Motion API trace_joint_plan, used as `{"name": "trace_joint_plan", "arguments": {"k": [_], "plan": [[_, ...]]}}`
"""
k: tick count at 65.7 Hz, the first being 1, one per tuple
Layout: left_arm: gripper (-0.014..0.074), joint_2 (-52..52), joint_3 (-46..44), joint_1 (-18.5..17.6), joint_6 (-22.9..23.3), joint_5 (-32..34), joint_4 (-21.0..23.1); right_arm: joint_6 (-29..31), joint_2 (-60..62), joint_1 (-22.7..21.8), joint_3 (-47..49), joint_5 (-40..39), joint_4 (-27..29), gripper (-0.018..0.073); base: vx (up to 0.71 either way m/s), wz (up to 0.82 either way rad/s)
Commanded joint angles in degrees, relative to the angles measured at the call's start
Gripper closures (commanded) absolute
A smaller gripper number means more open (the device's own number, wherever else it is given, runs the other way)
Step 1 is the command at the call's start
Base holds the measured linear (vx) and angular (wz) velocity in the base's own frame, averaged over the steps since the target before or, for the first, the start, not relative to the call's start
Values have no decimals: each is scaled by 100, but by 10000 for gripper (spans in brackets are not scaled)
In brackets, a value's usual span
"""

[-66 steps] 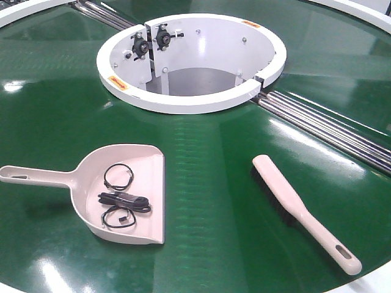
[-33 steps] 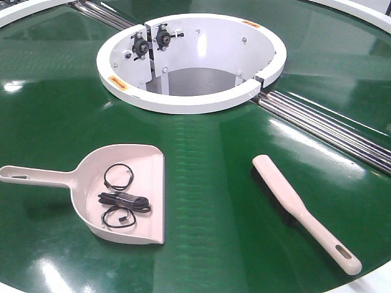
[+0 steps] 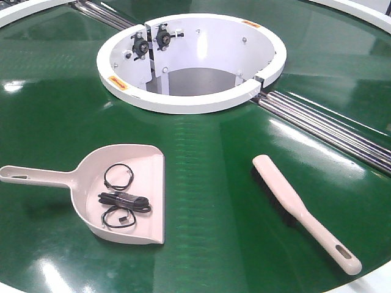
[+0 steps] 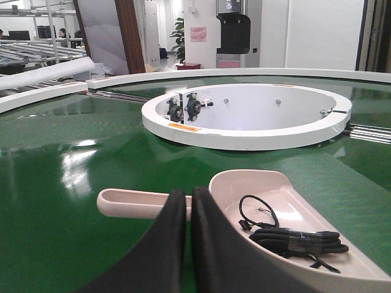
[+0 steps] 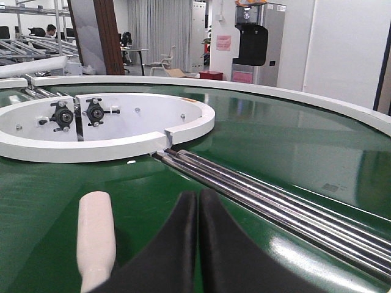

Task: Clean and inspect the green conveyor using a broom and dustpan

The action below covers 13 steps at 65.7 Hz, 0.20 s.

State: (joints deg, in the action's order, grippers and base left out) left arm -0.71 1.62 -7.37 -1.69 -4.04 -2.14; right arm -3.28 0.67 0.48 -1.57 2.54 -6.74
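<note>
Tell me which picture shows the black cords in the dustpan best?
The front-facing view: it looks down into the dustpan, so the cords show whole, two loops and a bundle. The left wrist view shows them from low and close, cut off partly by the pan's wall. The right wrist view shows only the broom's tip.

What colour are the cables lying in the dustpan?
Black cables, clearest in the exterior front-facing view, inside the beige-pink dustpan.

Front view looked down from near; both wrist views sat low, facing far, sharing the white collar [image 3: 190, 61].
</note>
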Motion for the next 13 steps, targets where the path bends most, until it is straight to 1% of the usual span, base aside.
{"name": "trace_joint_plan", "arguments": {"k": [1,13], "plan": [[602,-80,50,-29,50,404,9,-10,60,-37,-23,-394,-36,568,0,0],[602,-80,50,-29,50,404,9,-10,60,-37,-23,-394,-36,568,0,0]]}}
